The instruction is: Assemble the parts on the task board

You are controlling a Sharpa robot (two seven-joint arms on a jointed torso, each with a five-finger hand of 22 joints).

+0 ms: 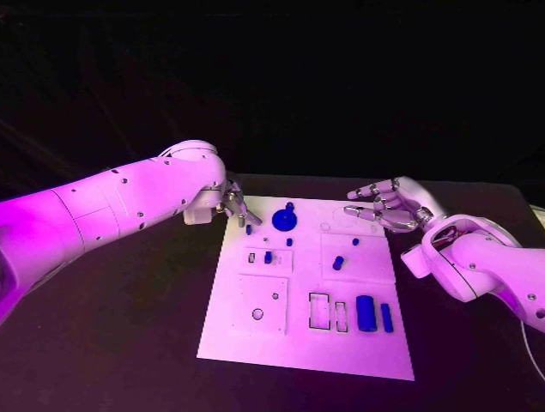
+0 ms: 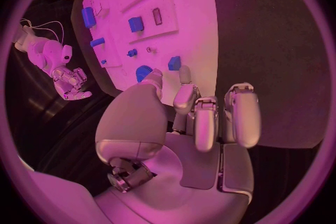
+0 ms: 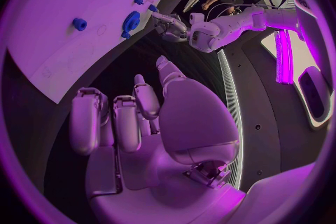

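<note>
The white task board [image 1: 307,292] lies in the middle of the black counter [image 1: 124,343], with its long side going from the near edge to the far edge.

The left robot hand [image 1: 233,206] is over the far left corner of the board. Its fingers [image 2: 204,123] are apart and slightly curled, and they hold nothing. Just beside its fingertips a small blue peg [image 1: 249,229] stands on the board, and the round blue gear [image 1: 283,220] is a little further in from this corner.

The right robot hand [image 1: 387,209] is at the far right corner of the board, with its fingers reaching in over the board. Its fingers [image 3: 126,123] are also spread and empty.

More blue parts are on the board: a small piece [image 1: 267,257] in the left part, a short cylinder [image 1: 338,263] near the middle, and a wide block [image 1: 365,312] with a thin bar [image 1: 386,318] next to it, near the near right corner. Beside these two are empty rectangular slots [image 1: 330,312].
</note>
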